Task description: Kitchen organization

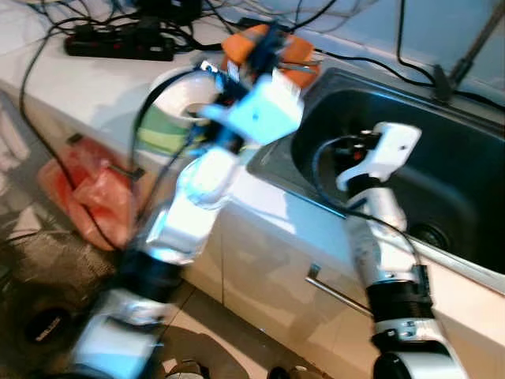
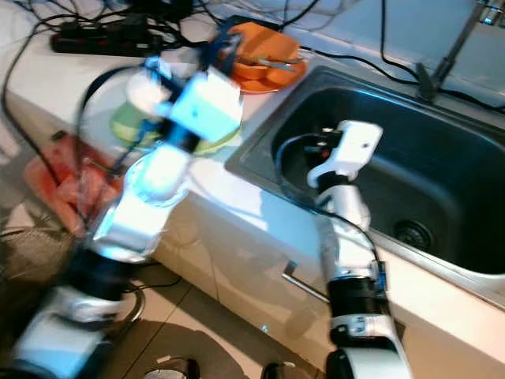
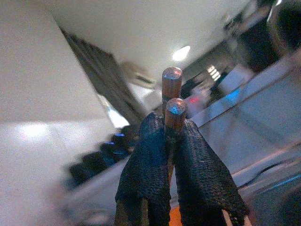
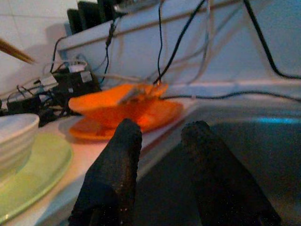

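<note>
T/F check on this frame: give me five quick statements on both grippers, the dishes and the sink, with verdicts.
1. The left gripper is shut on chopsticks. True.
2. The right gripper holds a bowl. False: its fingers are open, holding nothing.
3. The orange dishes lie in the sink. False: they sit on the counter beside the sink.
4. A white bowl sits on a green plate. True.
5. The right arm reaches over the sink. True.

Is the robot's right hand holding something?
No, the right gripper is open, its two black fingers apart with nothing between, over the dark sink.
</note>
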Available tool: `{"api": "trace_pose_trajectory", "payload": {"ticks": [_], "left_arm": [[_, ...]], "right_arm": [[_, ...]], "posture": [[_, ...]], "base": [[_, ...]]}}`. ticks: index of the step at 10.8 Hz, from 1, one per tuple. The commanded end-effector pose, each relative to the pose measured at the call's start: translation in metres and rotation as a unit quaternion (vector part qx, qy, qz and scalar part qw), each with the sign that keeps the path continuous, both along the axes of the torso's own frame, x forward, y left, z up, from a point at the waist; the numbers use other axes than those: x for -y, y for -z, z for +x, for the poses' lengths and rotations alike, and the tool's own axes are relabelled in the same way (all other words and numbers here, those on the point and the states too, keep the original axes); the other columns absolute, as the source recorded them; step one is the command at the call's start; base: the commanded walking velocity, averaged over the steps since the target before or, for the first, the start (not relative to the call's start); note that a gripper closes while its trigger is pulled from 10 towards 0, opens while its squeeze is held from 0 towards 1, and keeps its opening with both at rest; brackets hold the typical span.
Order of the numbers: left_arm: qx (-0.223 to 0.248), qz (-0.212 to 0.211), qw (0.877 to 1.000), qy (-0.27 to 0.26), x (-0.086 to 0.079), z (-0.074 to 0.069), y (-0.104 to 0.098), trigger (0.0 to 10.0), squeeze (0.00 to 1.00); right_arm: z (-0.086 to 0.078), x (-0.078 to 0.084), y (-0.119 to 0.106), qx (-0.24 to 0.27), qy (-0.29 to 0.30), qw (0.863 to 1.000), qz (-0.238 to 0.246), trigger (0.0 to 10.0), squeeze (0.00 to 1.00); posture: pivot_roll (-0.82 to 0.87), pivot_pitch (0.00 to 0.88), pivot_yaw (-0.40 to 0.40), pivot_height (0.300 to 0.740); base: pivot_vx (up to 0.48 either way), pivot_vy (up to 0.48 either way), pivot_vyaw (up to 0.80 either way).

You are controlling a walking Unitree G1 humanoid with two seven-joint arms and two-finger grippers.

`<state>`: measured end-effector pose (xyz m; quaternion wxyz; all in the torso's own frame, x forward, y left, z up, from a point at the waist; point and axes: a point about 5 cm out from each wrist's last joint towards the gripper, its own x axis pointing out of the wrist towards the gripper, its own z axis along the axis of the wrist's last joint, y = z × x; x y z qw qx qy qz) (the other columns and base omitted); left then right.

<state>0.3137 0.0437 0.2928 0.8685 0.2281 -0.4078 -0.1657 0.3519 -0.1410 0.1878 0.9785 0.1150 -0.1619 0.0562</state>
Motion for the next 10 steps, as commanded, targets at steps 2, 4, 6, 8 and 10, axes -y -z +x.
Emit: {"api": "trace_pose_trajectory", "payload": {"ticks": [2,4,6,8,10], "left_arm": [[-0.062,-0.059,0.992,0.093,0.015,0.0,-0.002,10.0,0.0],[-0.094,-0.096,0.983,0.127,0.017,0.0,-0.001,10.0,0.0],[-0.13,-0.164,0.965,0.159,0.007,0.003,-0.003,10.0,0.0],[-0.148,-0.191,0.956,0.166,-0.003,0.006,-0.001,10.0,0.0],[-0.19,-0.263,0.925,0.198,-0.019,0.01,0.004,10.0,0.0]], "right_arm": [[0.003,0.012,-0.037,0.065,0.022,0.997,-0.035,10.0,0.0],[0.001,0.016,-0.051,0.1,0.037,0.989,-0.098,10.0,0.0],[0.002,0.02,-0.042,0.091,0.055,0.982,-0.158,10.0,0.0],[0.0,0.018,-0.031,0.081,0.049,0.974,-0.207,10.0,0.0],[0.001,0.02,-0.023,0.078,0.064,0.958,-0.269,10.0,0.0]], "posture": [[0.05,0.085,-0.048,0.74],[0.05,0.087,-0.047,0.74],[0.05,0.095,-0.045,0.74],[0.05,0.103,-0.043,0.74],[0.04,0.096,-0.04,0.74]], "base": [[0.0,0.0,0.0],[0.0,0.0,0.0],[0.0,0.0,0.0],[0.0,0.0,0.0],[0.0,0.0,0.0]]}}
